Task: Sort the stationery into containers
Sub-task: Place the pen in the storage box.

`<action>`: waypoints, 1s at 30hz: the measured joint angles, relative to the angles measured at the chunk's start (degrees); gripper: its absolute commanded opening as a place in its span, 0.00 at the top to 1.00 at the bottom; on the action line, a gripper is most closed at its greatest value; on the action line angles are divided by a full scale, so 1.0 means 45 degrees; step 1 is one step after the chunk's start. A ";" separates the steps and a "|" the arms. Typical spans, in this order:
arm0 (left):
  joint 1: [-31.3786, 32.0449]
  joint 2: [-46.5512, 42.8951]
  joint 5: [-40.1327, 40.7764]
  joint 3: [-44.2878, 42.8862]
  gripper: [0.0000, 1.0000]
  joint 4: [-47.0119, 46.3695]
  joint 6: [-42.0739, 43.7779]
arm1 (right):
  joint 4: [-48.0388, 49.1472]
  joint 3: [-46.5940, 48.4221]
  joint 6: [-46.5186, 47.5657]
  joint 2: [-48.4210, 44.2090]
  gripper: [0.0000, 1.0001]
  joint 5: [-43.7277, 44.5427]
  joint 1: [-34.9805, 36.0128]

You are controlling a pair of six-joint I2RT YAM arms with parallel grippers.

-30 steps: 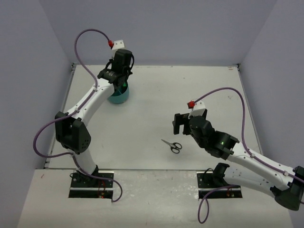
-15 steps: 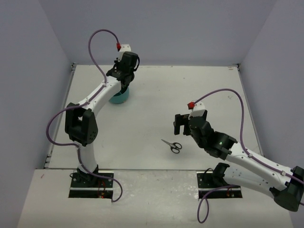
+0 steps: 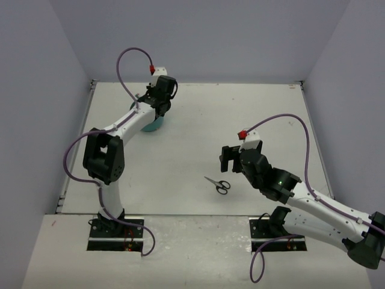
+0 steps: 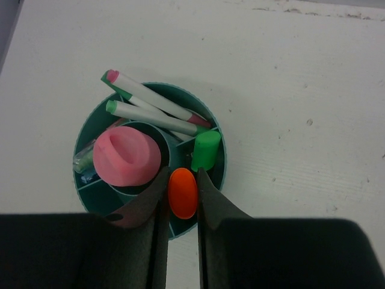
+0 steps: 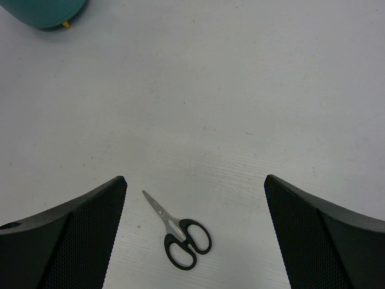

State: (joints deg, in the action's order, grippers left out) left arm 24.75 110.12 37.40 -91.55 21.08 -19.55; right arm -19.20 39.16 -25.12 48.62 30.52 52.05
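Left wrist — not overhead — shows left end effector [image 4: 183, 173] pinching orange-capped marker [image 4: 183, 195].

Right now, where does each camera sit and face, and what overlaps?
Top external: above, behind the bases, looking down on the table; left arm and right arm show.
Left wrist: on that arm, looking into the organizer; left end effector grips an orange-capped marker.
Right wrist: on its arm, looking down at the scissors; open right end effector shows.
Shared: scissors, top external and right wrist.

White table [image 3: 240, 108] between plain lavender walls [image 3: 240, 36]
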 measured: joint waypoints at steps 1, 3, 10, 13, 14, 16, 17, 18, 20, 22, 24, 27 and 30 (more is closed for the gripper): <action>0.0000 0.0043 -0.0023 0.0160 1.00 -0.0103 -0.0057 | 0.0007 0.0000 0.0000 0.0000 0.01 0.0000 0.0000; 0.0000 0.0123 -0.0076 0.0478 1.00 -0.0242 -0.0155 | 0.0026 -0.0003 0.0000 0.0000 0.01 -0.0001 0.0000; -0.0046 0.0198 -0.0205 0.1535 0.77 -0.0766 -0.0522 | 0.0094 -0.0063 0.0000 0.0000 0.01 -0.0043 0.0000; -0.0089 0.0195 -0.0215 0.1826 0.63 -0.0945 -0.0618 | 0.0103 -0.0063 0.0000 0.0000 0.01 -0.0105 0.0000; -0.0097 0.0195 -0.0267 0.1826 0.61 -0.0955 -0.0701 | 0.0113 -0.0063 0.0000 0.0000 0.01 -0.0127 0.0000; -0.0097 0.0195 -0.0423 0.1826 0.60 -0.0921 -0.0801 | 0.0138 -0.0063 0.0000 0.0000 0.01 -0.0202 0.0000; -0.0096 0.0186 -0.0506 0.1826 0.59 -0.0921 -0.0825 | 0.0151 -0.0063 0.0000 0.0000 0.01 -0.0246 0.0000; -0.0094 0.0175 -0.0591 0.1826 0.58 -0.0925 -0.0847 | 0.0164 -0.0063 0.0000 0.0000 0.01 -0.0290 0.0000; -0.0086 0.0096 -0.0787 0.1826 0.55 -0.0916 -0.0870 | 0.0177 -0.0063 0.0003 0.0018 0.01 -0.0337 0.0000; -0.0072 -0.0078 -0.1038 0.1826 0.51 -0.0891 -0.0894 | 0.0179 -0.0063 0.0005 0.0050 0.01 -0.0351 0.0000; -0.0043 -0.0394 -0.1305 0.1821 0.48 -0.0811 -0.0908 | 0.0198 -0.0063 0.0010 0.0117 0.01 -0.0404 0.0000; 0.0121 -0.1147 -0.1672 0.1792 0.35 -0.0705 -0.0971 | 0.0208 -0.0063 0.0102 0.0334 0.01 -0.0761 0.0000; 0.0386 -0.2204 -0.2288 0.1724 0.26 -0.0674 -0.1113 | 0.0250 -0.0063 0.0278 0.0740 0.01 -0.1379 -0.0013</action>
State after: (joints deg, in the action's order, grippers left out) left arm 26.49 100.20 27.10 -83.79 18.05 -24.56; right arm -18.08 38.87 -23.87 51.95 24.32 51.99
